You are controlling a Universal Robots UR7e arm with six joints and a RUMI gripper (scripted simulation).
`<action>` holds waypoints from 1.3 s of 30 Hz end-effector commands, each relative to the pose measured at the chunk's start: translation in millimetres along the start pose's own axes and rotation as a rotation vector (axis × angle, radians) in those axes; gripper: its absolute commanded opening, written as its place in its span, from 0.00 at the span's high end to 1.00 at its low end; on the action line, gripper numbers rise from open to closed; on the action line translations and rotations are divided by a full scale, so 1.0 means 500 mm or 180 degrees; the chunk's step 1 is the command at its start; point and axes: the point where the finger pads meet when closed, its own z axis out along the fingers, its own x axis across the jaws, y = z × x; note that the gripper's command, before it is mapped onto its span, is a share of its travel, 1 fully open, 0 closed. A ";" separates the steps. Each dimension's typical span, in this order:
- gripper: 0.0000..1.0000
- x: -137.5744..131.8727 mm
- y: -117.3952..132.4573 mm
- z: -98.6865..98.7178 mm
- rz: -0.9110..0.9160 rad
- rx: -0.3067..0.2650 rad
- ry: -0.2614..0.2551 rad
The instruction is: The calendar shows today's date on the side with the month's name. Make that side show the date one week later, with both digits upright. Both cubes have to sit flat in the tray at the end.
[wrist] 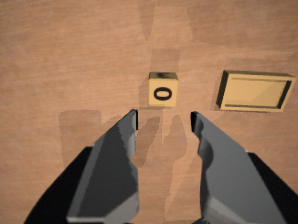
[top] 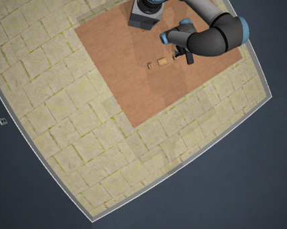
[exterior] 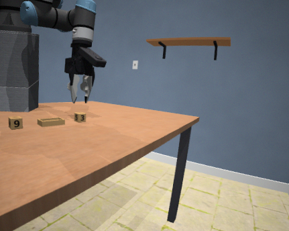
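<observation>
My gripper (exterior: 80, 102) (wrist: 163, 112) is open, empty and pointing down, above the table near one cube. That wooden cube (top: 175, 57) (exterior: 80, 117) (wrist: 163, 93) sits on the table beside the tray; the exterior view shows 5 and 3 on its sides, the wrist view a 0 on top, lying sideways. The other cube (top: 150, 66) (exterior: 15, 123) sits on the table at the tray's other side, with a 9 facing the exterior camera. The wooden tray (top: 162, 61) (exterior: 51, 124) (wrist: 223, 90) lies between the cubes and is empty. No month's name is readable.
The wooden table (top: 110, 63) (exterior: 125, 134) carries the arm's grey base (top: 142, 20) (exterior: 14, 74) behind the cubes and tray. A wall shelf (exterior: 192, 41) hangs at the back, well away from the arm.
</observation>
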 end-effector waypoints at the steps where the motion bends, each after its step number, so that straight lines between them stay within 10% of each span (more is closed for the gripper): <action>1: 0.71 0.001 -0.005 0.020 0.0008 0.0011 -0.0002; 39: 0.71 0.000 -0.004 0.054 0.0006 0.0006 -0.0002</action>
